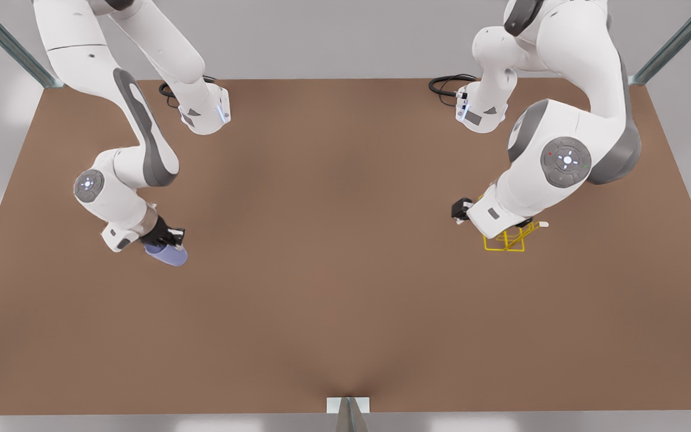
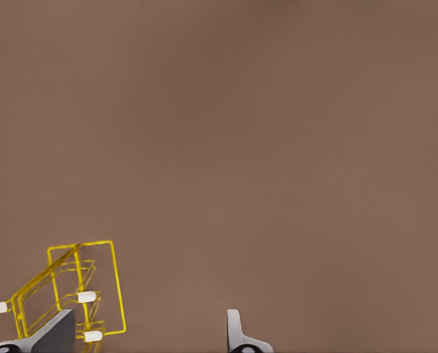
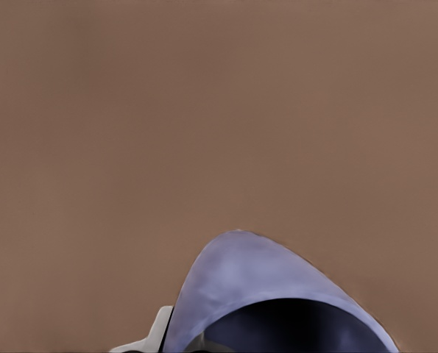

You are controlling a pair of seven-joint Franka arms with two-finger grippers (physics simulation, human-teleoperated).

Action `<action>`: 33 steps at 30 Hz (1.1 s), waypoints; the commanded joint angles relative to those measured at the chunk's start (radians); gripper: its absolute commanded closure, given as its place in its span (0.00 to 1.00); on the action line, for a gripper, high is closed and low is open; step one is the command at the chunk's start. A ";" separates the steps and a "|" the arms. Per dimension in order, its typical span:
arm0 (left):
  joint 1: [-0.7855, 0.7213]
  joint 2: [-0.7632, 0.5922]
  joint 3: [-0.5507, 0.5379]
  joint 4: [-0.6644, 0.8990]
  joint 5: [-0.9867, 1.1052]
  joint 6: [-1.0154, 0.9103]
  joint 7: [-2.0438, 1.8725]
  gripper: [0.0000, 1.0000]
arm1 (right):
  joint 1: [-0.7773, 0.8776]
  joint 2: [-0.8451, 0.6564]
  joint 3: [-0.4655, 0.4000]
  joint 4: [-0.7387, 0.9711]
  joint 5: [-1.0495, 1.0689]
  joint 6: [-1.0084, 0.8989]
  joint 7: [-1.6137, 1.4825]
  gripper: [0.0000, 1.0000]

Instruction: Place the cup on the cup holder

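The right gripper [image 1: 164, 241] sits at about 8 o'clock on the worktop [image 1: 345, 288] in the front view, clamped on the cup [image 1: 168, 254], which hangs tilted from the fingers and lifted off the brown surface, as far as its missing contact shadow suggests. In the right wrist view the cup [image 3: 270, 294] shows its dark open mouth toward the camera and its closed base out toward the worktop. Its long axis runs slanted, from the gripper toward roughly 4 o'clock in the front view.

The left gripper [image 2: 149, 334] hovers at about 3 o'clock in the front view, just over the cup holder [image 1: 508, 239], with its fingers spread and nothing between them; one finger [image 2: 53, 334] overlaps the yellow wire frame in the left wrist view. The cup holder [image 2: 75, 287] stands on the worktop, well apart from the cup, its white-tipped pegs pointing sideways.

The step in hand looks like carrying the cup across to the rack. To do it well, the cup should travel high enough to clear the frame, then turn so its mouth lines up with one free peg and its axis matches the peg's. The left arm may need to steady the light frame or move clear, since it crowds the rack now.
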 commanded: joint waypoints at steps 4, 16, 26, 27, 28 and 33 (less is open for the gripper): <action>0.008 0.005 -0.001 -0.001 0.005 0.043 -0.034 0.00 | -0.103 0.259 0.187 0.045 0.049 0.398 0.071 0.79; 0.013 0.014 0.003 -0.008 0.011 0.042 -0.037 0.00 | -0.031 0.807 0.449 0.142 0.040 0.742 0.153 0.79; 0.027 0.014 0.005 -0.015 0.011 0.039 -0.035 0.00 | 0.039 1.115 0.484 0.148 -0.228 0.757 0.279 0.79; 0.027 0.014 0.005 -0.015 0.011 0.039 -0.037 0.00 | 0.039 1.147 0.484 0.145 -0.268 0.756 0.304 0.79; 0.027 0.014 0.005 -0.015 0.011 0.039 -0.037 0.00 | 0.052 1.185 0.488 0.143 -0.297 0.754 0.308 0.79; 0.025 0.011 0.003 -0.015 0.051 0.034 -0.037 0.00 | 0.262 1.291 0.520 0.303 -0.448 0.759 0.397 0.79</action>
